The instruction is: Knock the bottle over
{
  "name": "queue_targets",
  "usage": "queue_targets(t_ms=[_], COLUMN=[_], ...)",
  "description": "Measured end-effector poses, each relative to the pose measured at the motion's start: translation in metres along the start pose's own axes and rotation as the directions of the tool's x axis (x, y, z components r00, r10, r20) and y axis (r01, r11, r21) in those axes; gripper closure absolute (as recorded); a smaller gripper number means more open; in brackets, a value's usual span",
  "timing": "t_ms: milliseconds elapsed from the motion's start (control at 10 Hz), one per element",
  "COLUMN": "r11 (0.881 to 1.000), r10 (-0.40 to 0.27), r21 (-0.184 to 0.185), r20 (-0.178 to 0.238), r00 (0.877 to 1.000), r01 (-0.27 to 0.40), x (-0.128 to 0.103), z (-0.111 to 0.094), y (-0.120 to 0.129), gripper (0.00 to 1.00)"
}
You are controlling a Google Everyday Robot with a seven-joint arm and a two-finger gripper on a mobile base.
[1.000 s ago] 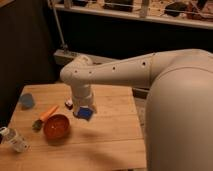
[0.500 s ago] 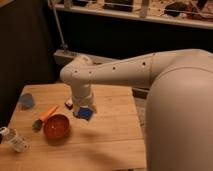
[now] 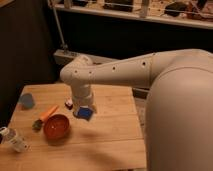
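Note:
The small clear bottle (image 3: pixel 13 140) with a whitish cap and pale label is at the front left corner of the wooden table (image 3: pixel 110 137), leaning to the left. The gripper (image 3: pixel 80 109) hangs from the white arm over the middle of the table, right of the red-orange bowl (image 3: pixel 56 126) and well right of the bottle. A blue thing lies on the table below the gripper's tip.
A small blue cup (image 3: pixel 26 100) stands at the table's back left. An orange carrot-like object (image 3: pixel 48 113) and a small dark green thing (image 3: pixel 37 124) lie beside the bowl. The arm's bulky white body fills the right side. Dark wall and shelf lie behind.

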Motion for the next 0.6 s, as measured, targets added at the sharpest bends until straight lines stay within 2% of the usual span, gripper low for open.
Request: queue_targets(t_ms=[100, 200, 400, 500, 600], r11=[1.000, 0.999, 0.995, 0.990, 0.988], r10=[-0.006, -0.022, -0.064, -0.105, -0.129], r21=[0.012, 0.040, 0.081, 0.100, 0.104], r20=[0.015, 0.038, 0.075, 0.096, 0.099], r00=[1.000, 0.999, 0.995, 0.990, 0.987], r01=[0.005, 0.020, 0.058, 0.095, 0.118], x=[-0.006, -0.015, -0.029, -0.036, -0.037], z=[-0.005, -0.014, -0.031, -0.041, -0.042], y=[-0.001, 0.001, 0.016, 0.035, 0.049], gripper=[0.35, 0.35, 0.35, 0.35, 0.35])
